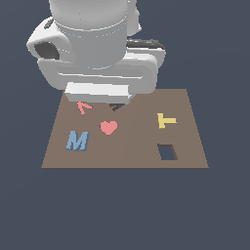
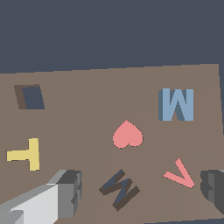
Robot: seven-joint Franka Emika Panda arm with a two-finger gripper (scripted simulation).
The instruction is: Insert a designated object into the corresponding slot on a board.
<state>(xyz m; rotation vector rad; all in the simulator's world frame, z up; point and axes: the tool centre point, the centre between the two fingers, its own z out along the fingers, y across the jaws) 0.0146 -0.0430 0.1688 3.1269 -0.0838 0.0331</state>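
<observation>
Grey fingertips (image 2: 70, 192) of the gripper (image 2: 142, 192) are seen spread wide, nothing held, straddling the dark M-shaped slot (image 2: 119, 189). Nothing is inserted yet: the light-blue M block (image 1: 77, 140) lies ungrasped on the brown rectangular board (image 1: 132, 156).

One brown board (image 1: 127, 151). On it, four flat coloured pieces: one light-blue M (image 1: 77, 140), one pink heart (image 1: 108, 127), one yellow T (image 1: 166, 120), one pink V (image 1: 83, 106). Two dark cutouts: one M-shaped slot (image 2: 119, 189), one rectangular hole (image 1: 167, 152).
</observation>
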